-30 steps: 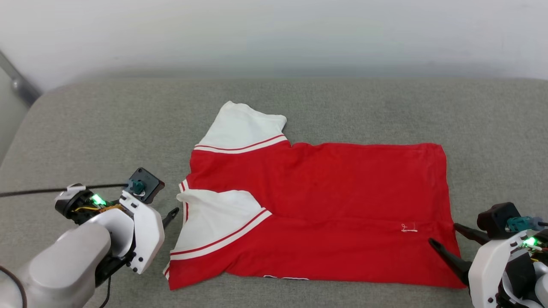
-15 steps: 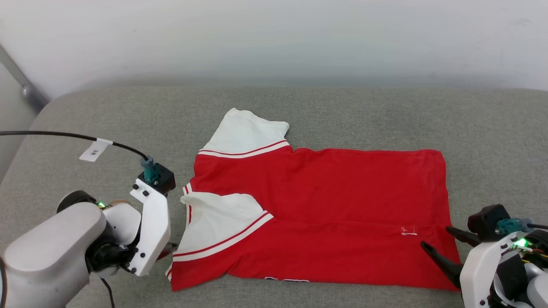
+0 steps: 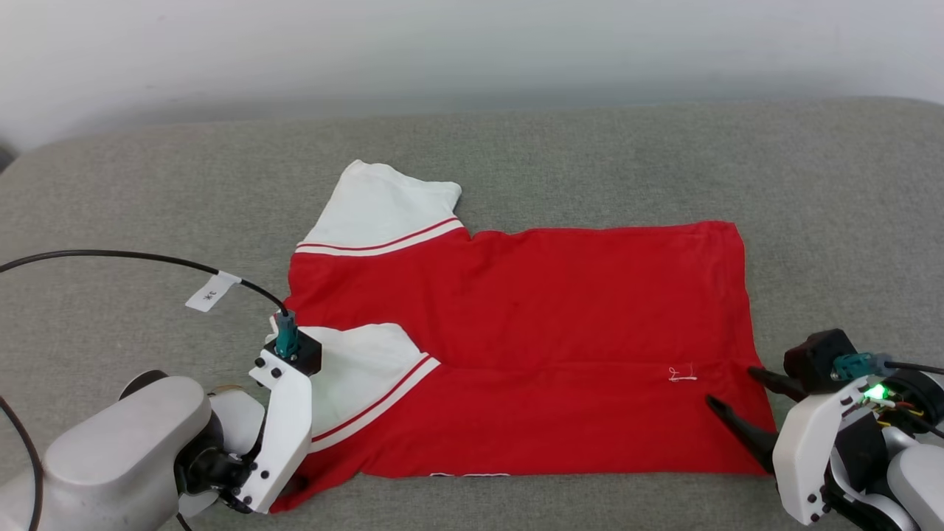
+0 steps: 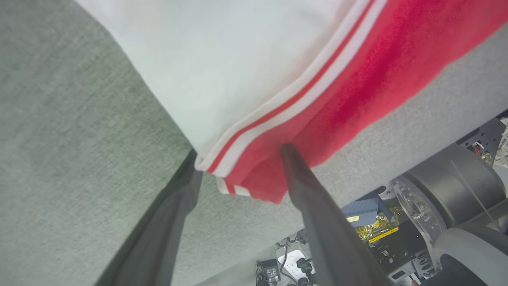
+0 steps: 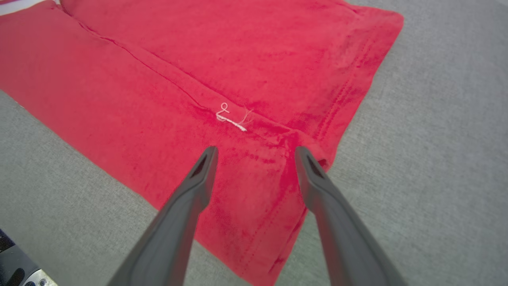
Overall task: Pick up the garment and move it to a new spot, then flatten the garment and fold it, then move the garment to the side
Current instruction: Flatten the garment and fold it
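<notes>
Shirt (image 3: 531,332), red with white sleeves, lies spread flat on the grey cushion (image 3: 147,192), with its near sleeve folded over the body. Left pincer (image 4: 240,153) stands wide, its fingers straddling the striped sleeve corner. Right pincer (image 3: 731,386) stands wide over the hem corner, beside a small white stitched mark (image 5: 230,117).

The left arm (image 3: 125,450) is white and grey, with a black cable (image 3: 110,254) and a white tag (image 3: 212,292). The right arm (image 3: 804,450) shows a green light (image 3: 876,391).
</notes>
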{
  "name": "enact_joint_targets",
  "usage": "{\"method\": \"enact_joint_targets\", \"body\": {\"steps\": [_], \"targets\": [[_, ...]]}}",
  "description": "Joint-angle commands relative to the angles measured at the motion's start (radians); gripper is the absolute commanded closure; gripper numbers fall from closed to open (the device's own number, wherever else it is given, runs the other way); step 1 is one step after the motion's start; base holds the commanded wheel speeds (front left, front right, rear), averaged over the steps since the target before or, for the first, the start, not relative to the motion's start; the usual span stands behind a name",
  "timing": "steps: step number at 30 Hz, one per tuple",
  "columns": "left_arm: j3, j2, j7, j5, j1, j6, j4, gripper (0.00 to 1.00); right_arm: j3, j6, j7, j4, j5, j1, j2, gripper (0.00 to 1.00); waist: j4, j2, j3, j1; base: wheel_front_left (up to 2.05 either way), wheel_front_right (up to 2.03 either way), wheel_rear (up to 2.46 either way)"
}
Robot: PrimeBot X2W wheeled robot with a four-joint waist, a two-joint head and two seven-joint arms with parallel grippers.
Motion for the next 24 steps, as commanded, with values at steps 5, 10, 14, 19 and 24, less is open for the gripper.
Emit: {"method": "enact_joint_targets", "body": {"steps": [5,10,14,19,24], "targets": [[-0.019,-0.011,-0.015,0.017,0.032,-0.006,0.034,0.36,0.01,-0.001,-0.013,0.015,0.0,-0.046,0.001,0.0,-0.018,0.0,0.024,-0.0001,0.0,0.0,0.0],[-0.027,-0.018,-0.016,0.01,0.038,-0.027,0.039,1.0,0.022,-0.001,0.007,-0.005,0.001,-0.087,-0.036,0.0,-0.012,0.0,0.014,-0.0001,0.0,0.0,0.0],[-0.021,-0.007,-0.029,0.012,0.026,-0.036,0.024,1.0,0.055,-0.001,0.09,-0.05,0.025,-0.127,-0.109,0.0,0.001,0.0,-0.011,-0.0001,0.0,0.0,0.0],[-0.017,0.005,-0.049,0.017,0.014,-0.046,-0.002,1.0,0.13,-0.001,0.28,-0.096,0.094,-0.175,-0.208,0.0,0.016,0.0,-0.039,-0.0001,0.0,0.0,0.0],[-0.022,0.008,-0.047,0.025,0.004,-0.051,-0.023,1.0,0.171,-0.001,0.423,-0.097,0.168,-0.207,-0.24,0.0,0.028,0.0,-0.04,-0.0001,0.0,0.0,0.0]]}}
